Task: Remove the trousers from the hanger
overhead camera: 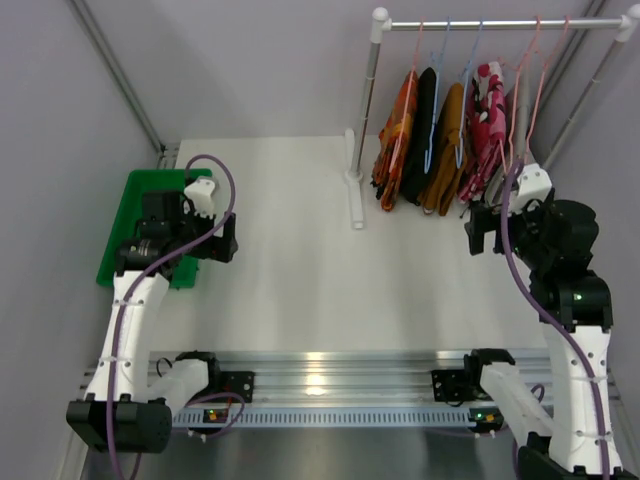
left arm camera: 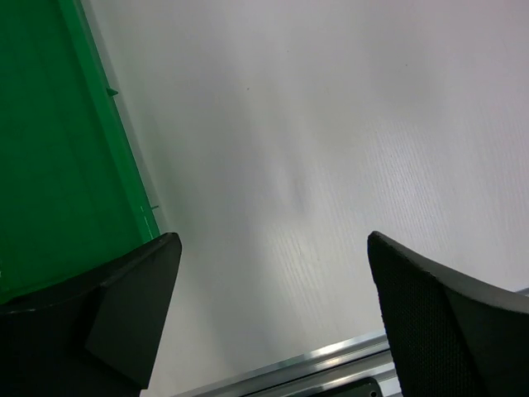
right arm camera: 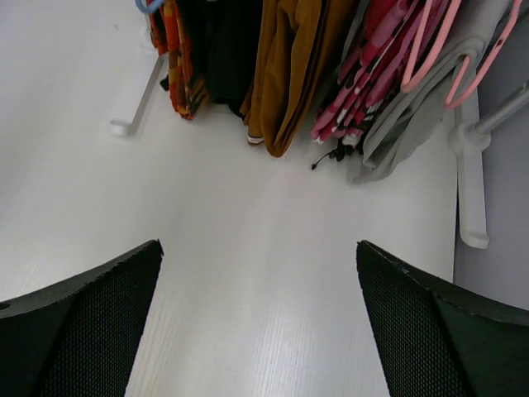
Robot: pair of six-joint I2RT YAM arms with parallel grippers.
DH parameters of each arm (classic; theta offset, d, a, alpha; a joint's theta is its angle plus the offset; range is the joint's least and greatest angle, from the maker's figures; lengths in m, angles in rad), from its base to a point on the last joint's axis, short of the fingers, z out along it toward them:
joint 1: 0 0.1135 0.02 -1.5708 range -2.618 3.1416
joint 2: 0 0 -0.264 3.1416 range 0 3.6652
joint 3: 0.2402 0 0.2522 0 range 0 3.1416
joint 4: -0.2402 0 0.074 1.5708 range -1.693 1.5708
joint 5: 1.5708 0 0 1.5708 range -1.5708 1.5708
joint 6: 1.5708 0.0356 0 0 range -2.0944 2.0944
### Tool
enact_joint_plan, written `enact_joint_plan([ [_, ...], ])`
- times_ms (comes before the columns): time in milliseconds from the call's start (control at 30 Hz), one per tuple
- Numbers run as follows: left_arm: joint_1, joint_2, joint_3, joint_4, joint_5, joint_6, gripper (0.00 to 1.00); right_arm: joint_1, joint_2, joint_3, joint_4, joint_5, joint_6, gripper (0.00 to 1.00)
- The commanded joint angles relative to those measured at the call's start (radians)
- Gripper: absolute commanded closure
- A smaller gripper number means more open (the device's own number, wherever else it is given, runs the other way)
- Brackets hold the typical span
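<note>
I'm seeing right gripper [right arm camera: 258,245] hovering released, jaws spread, gripping nothing. Trousers [overhead camera: 440,140] hanging on rail [overhead camera: 500,22] at its 12 o'clock. Left gripper [left arm camera: 273,240] likewise released, hovering over white table [overhead camera: 300,260] beside green tray [overhead camera: 115,255] at table's 9 o'clock. Grey walls enclosing.

The orange trousers [right arm camera: 178,62] carry a dark pattern; the black trousers [right arm camera: 231,41] and mustard-brown trousers [right arm camera: 289,66] are plain, the red-pink trousers [right arm camera: 372,74] floral. The last garment [right arm camera: 409,124] is grey, the tray [left arm camera: 41,149] green, the table [overhead camera: 290,250] white.
</note>
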Motion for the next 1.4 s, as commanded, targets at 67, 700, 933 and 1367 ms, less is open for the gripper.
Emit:
enact_joint_plan([
  [67, 0.005, -0.037, -0.013, 0.068, -0.048, -0.048, 0.01, -0.013, 0.0, 0.171, -0.025, -0.07, 0.051, 0.01],
  [700, 0.007, -0.109, -0.088, 0.295, -0.368, -0.262, 0.01, 0.334, 0.555, 0.692, 0.129, -0.051, 0.304, 0.14],
  [933, 0.005, -0.134, -0.093, 0.345, -0.4, -0.301, 0.01, 0.382, 0.745, 0.817, 0.198, 0.11, 0.496, 0.22],
  [1367, 0.005, -0.146, -0.05, 0.31, -0.419, -0.344, 0.01, 0.371, 0.998, 0.969, 0.216, 0.235, 0.562, 0.37],
])
